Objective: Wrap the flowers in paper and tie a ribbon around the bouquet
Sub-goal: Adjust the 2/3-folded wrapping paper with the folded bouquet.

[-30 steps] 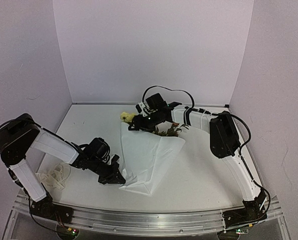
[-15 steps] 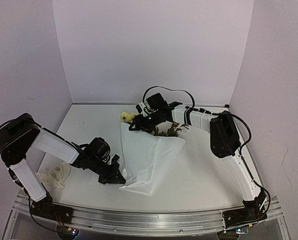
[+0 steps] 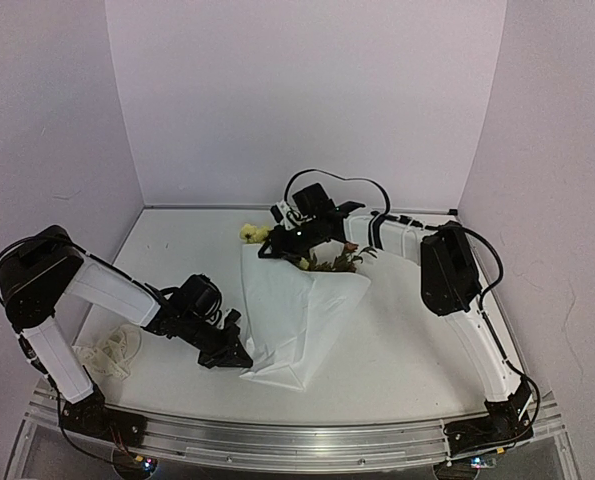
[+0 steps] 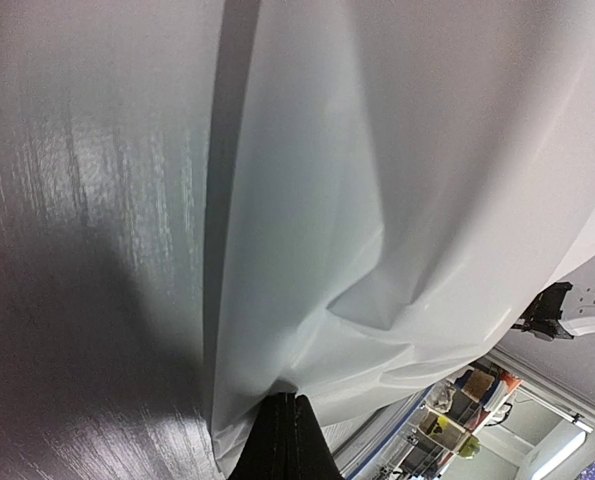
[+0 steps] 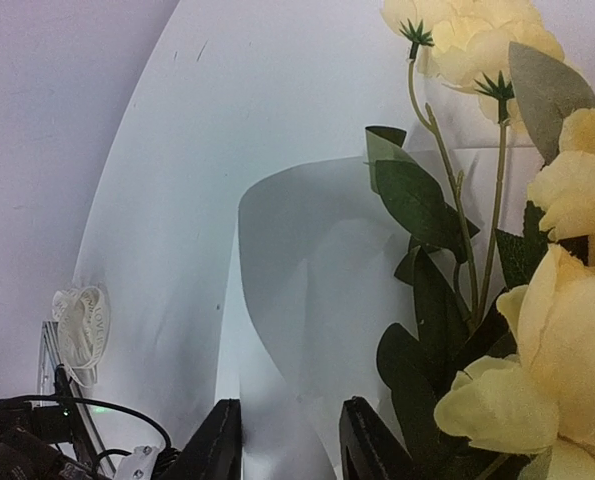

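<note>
The white paper [image 3: 295, 318] stands folded up as a loose cone on the table. The flowers [image 3: 335, 262] poke out of its top, with one yellow bloom [image 3: 249, 234] at the back left. My left gripper [image 3: 239, 354] is shut on the paper's lower left edge; in the left wrist view the sheet [image 4: 377, 200] rises from the closed tips [image 4: 288, 402]. My right gripper [image 3: 268, 251] is at the paper's upper left edge. It is open, and a curl of paper [image 5: 317, 290] stands between its fingers [image 5: 215, 440], beside the flowers [image 5: 542, 300]. The ribbon [image 3: 109, 350] lies heaped at the front left.
The ribbon heap [image 5: 82, 325] is also in the right wrist view, near the table's front rail. A metal rail [image 3: 297, 440] runs along the near edge. Plain walls close the table in at the back and on both sides.
</note>
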